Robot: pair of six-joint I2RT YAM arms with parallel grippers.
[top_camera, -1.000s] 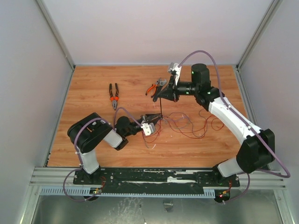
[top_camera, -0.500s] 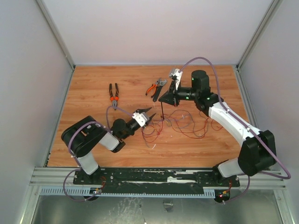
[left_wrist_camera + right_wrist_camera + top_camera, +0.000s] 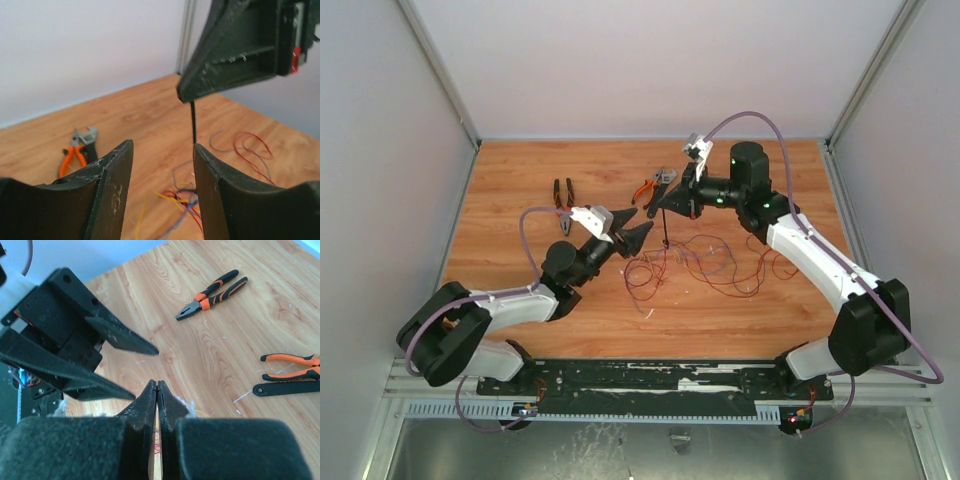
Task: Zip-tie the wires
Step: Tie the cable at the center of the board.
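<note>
While your right gripper (image 3: 157,385) is pinched flat on the top end of the zip tie (image 3: 193,122), the black strip hangs straight down from its tip with its lower end looped around the wires. Your left gripper (image 3: 162,150) is raised just beside it, jaws parted to a middling gap and empty. From the left wrist view the strip sits beyond the fingers, lined up with the inner edge of one rather than centred in the gap. The wires (image 3: 710,265) lie in loose red and orange loops on the table (image 3: 520,300), under and to the right of the strip, gathered where the strip loops around them.

Watch the approach — a finger that meets the strip side-on will likely push it aside, and the jaws would then shut on air. The two grippers are also close, so a small overshoot risks finger against finger. If the strip is dragged aside, it could pull the tangle along.
</note>
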